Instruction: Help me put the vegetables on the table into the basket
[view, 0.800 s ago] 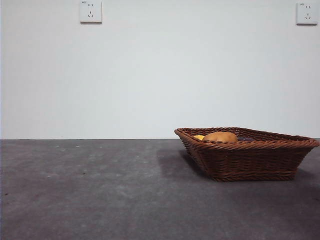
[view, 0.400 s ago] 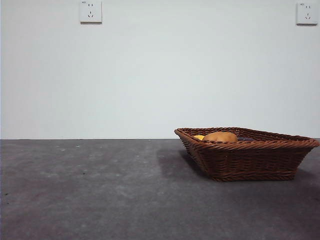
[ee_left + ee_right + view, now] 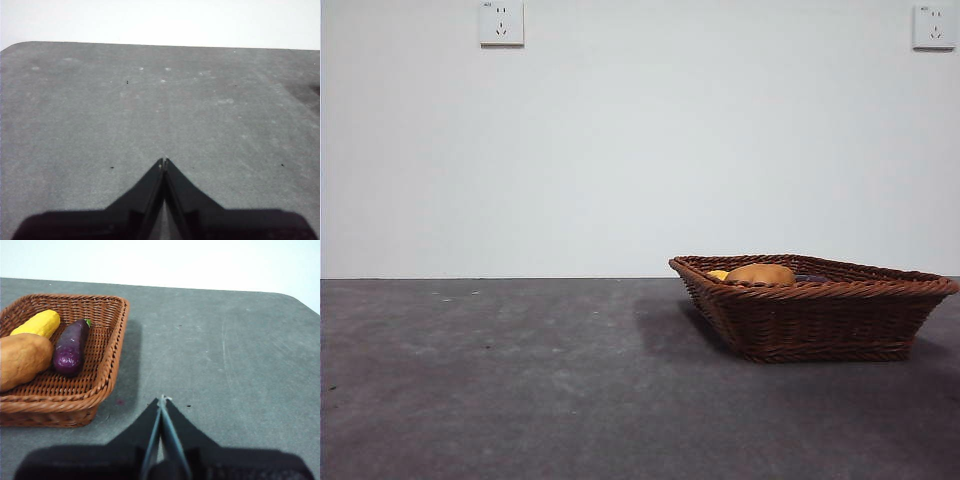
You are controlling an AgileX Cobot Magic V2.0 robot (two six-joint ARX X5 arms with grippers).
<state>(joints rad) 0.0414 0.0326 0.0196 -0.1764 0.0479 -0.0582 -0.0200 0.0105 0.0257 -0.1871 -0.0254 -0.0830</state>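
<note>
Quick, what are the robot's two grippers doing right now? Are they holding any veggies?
Left gripper: shut, holding nothing, over the bare table.
Right gripper: shut, holding nothing, beside the basket.

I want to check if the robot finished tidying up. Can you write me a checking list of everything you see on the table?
Surface: table, dark grey with pale scuffs.
Job's things: basket holds all three vegetables: potato, eggplant and corn. The eggplant lies between the potato and the basket wall; the corn lies behind both.
Clutter: nothing seen.
Grippers: left claw shut, over bare table. Right claw shut, beside the basket, holding nothing.
Cables: nothing seen.
Surroundings: white wall with two sockets.
</note>
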